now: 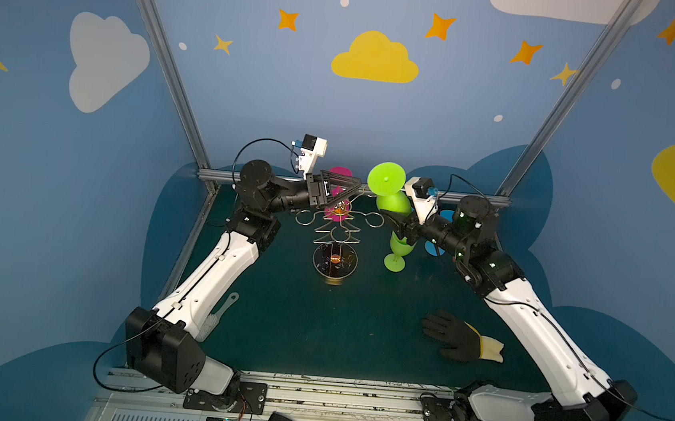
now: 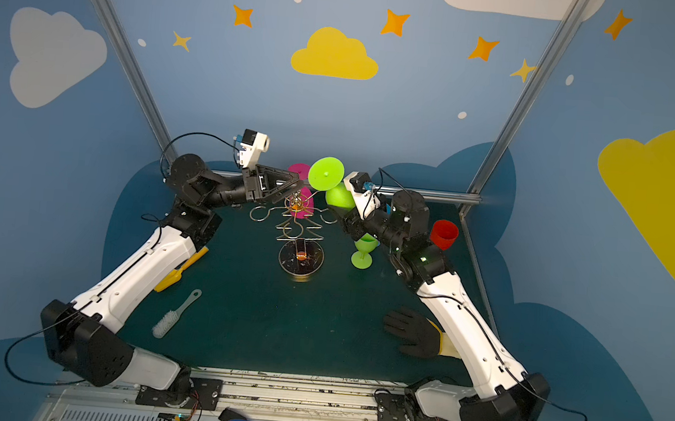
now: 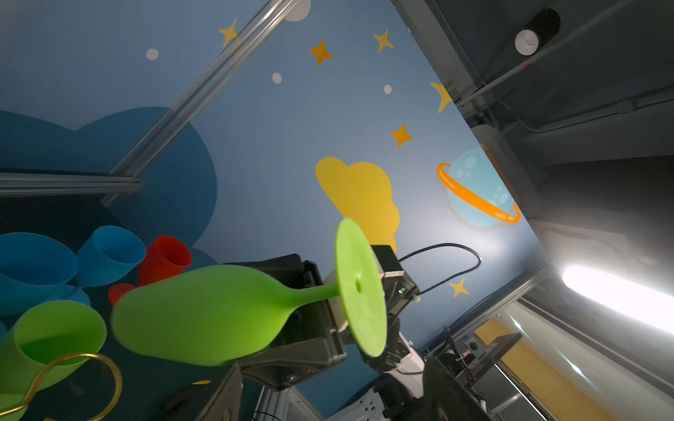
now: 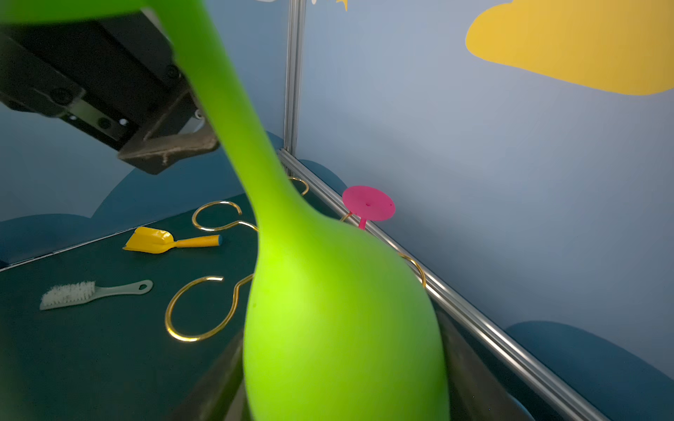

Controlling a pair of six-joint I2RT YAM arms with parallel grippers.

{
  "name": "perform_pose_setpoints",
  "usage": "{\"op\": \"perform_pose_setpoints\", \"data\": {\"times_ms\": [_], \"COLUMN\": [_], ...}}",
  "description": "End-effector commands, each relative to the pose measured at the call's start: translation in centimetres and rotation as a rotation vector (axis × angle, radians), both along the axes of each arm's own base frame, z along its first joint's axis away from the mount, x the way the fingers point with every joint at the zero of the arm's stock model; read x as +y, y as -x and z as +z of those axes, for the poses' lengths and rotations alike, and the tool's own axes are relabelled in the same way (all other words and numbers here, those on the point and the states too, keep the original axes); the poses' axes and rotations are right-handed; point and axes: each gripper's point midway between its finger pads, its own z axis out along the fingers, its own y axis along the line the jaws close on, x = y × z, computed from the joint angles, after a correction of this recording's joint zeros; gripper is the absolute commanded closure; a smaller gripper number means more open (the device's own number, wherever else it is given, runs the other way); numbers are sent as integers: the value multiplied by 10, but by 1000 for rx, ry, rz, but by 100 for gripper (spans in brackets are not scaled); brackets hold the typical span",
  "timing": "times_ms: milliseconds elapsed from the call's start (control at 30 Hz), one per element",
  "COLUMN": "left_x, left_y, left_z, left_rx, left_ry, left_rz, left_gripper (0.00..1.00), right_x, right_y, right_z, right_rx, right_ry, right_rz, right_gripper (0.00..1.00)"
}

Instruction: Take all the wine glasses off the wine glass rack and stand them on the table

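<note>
A bright green plastic wine glass [image 1: 388, 182] is held in the air just to the right of the top of the thin gold wire wine glass rack [image 1: 334, 263], foot uppermost and tilted away from the back wall. In the right wrist view its rounded bowl [image 4: 339, 328] is seen pressed between two dark fingers, so the right gripper [image 1: 390, 214] is closed around the bowl and carries the glass. Whether the stem touches one of the rack's looped arms cannot be told.

The left gripper [image 1: 348, 187] is held at the rack's top, close to the glass's foot. Its jaws are spread wide, as shown at the lower edge of the left wrist view, and nothing is gripped between them. One of its fingers [image 4: 167, 149] is seen just beside the green stem.

A pink plastic wine glass [image 1: 340, 173] hangs upside down from a rear arm of the rack, its round foot resting above the gold wire [image 4: 368, 204].

A second green wine glass [image 1: 398, 250] stands upright on the dark green table mat [image 1: 316, 334], below the held one. Only its own green inside is shown in its open bowl [image 3: 54, 335]. Behind it two blue plastic cups [image 3: 109, 251] and a red plastic cup [image 3: 164, 260] are set close together, and only their own coloured walls are seen within them.

A black glove with a yellow cuff [image 1: 454, 338], a white brush [image 2: 174, 314] and a yellow scoop [image 2: 180, 270] lie on the mat, well apart from the rack.
</note>
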Motion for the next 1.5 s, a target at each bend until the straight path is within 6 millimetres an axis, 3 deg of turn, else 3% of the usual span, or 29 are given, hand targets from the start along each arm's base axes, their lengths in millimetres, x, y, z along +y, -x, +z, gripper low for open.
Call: {"op": "perform_pose_setpoints", "data": {"times_ms": [0, 133, 300, 500, 733, 1000, 1100, 1167, 1233, 1367, 1467], "left_x": [8, 6, -4, -12, -22, -26, -25, -23, -20, -9, 2], "left_y": [-9, -12, 0, 7, 15, 20, 22, 23, 23, 14, 7], "left_z": [-13, -26, -23, -14, -17, -26, -25, -24, -22, -20, -21], "left_rx": [-234, -561, -972, -1184, -1285, -1332, -1343, -1342, -1331, -1256, -1163], "left_ry": [-159, -343, -442, -495, -514, -556, -558, -560, -561, -578, -587], "left_rz": [203, 398, 536, 597, 582, 557, 562, 569, 589, 665, 719], "left_gripper": [23, 25, 29, 32, 37, 65, 86, 95, 97, 97, 97], "right_x": [-28, -37, -35, -21, 2, 16, 17, 18, 19, 17, 13], "right_y": [15, 33, 50, 58, 62, 64, 64, 64, 63, 60, 63], "right_z": [0, -14, -29, -41, -57, -61, -59, -56, -52, -37, -12], "right_rx": [127, 264, 367, 409, 457, 468, 466, 460, 453, 415, 362], "right_ry": [22, 65, 113, 160, 233, 255, 249, 238, 223, 154, 36], "right_rz": [-113, -120, -91, -51, -2, 23, 27, 29, 28, 23, 63], "right_gripper": [68, 71, 76, 77, 81, 81, 79, 75, 65, 26, 17]}}
